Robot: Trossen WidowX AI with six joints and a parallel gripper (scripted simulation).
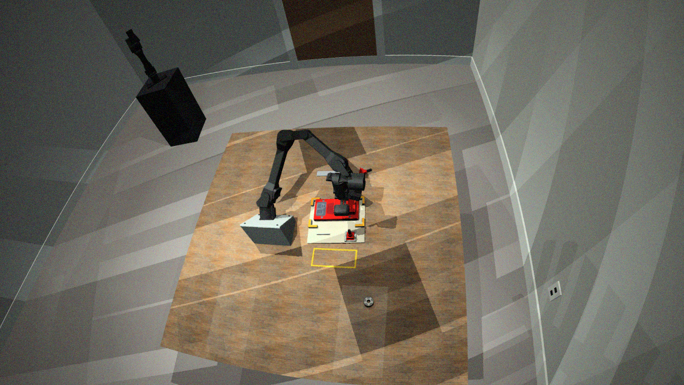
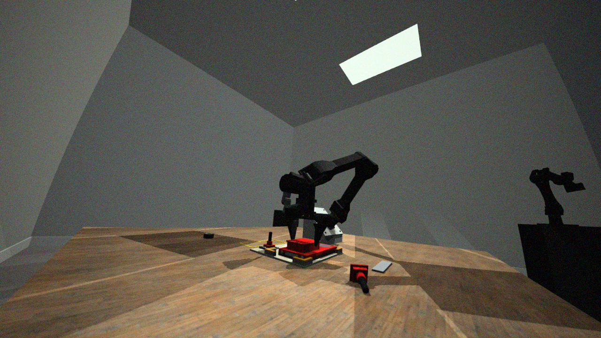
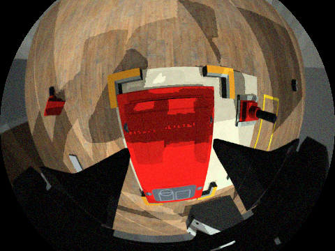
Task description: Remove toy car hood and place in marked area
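Above the red toy car, its long axis parallel to the yellow marked area's, fingers wide open, empty.

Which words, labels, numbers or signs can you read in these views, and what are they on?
None legible.
Toy car: a grey panel with line drawings, no letters I can make out; small bright marks across its red top, too blurred to read.
Marked area: yellow outline, no lettering.
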